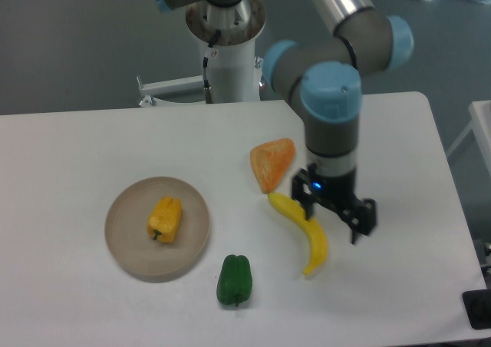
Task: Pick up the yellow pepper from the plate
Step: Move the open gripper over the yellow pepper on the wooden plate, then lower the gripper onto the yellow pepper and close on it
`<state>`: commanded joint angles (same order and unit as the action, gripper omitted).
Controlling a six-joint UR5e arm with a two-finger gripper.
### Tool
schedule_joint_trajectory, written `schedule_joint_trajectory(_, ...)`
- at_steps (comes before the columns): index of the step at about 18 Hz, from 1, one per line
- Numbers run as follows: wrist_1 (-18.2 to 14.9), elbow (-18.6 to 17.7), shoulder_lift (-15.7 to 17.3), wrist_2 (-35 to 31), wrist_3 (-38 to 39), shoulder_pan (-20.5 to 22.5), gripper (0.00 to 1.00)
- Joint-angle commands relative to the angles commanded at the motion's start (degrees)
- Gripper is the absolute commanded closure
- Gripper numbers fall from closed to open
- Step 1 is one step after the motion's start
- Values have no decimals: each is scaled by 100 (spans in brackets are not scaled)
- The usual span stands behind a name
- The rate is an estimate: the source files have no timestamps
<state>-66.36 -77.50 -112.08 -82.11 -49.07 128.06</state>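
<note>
The fingers [334, 218] are hanging spread apart and gripping nothing, pointing down over the white counter [69, 147]. Their dark tips are standing on either side of a gap, one over the upper end of the banana [303, 232] in the view and the other out past its far side. The banana is lying curved below them in the view; whether the tips are touching it cannot be told.

The yellow pepper [166, 219] is sitting well away from the fingers, off to their left in the view, resting near the middle of the beige plate [126, 243] with its short dark stem pointing toward the near edge. The plate is lying flat on the counter.

An orange wedge-shaped piece of fruit [272, 163] is lying just up and left of the fingers, touching the banana's upper end. A green pepper [234, 279] is sitting down and left of the fingers, just beside the plate's near-right rim.
</note>
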Motion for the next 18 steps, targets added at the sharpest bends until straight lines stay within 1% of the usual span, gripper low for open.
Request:
schedule_joint_trajectory(2,44,-396,264,335,536,-166,0)
schedule_joint_trajectory(4,140,-774,475,354,888,-351,0)
schedule_joint_trajectory(6,429,-986,555,406,1257,-562,0)
schedule_joint_trajectory(8,510,-1152,573,555,1653,-720,0)
schedule_joint_trajectory(9,553,-1232,599,582,1750,-756,0)
schedule_joint_trajectory(11,668,-1390,599,582,1821,-957,0)
schedule_joint_trajectory(12,790,-1513,599,582,1830,-1010,0)
schedule_joint_trajectory(15,1361,-1873,555,573,1866,-1116,0)
schedule_joint_trajectory(17,1625,-2049,468,547,1848,-1265,0)
schedule_joint_trajectory(18,1696,-2085,441,538,1857,-1283,0)
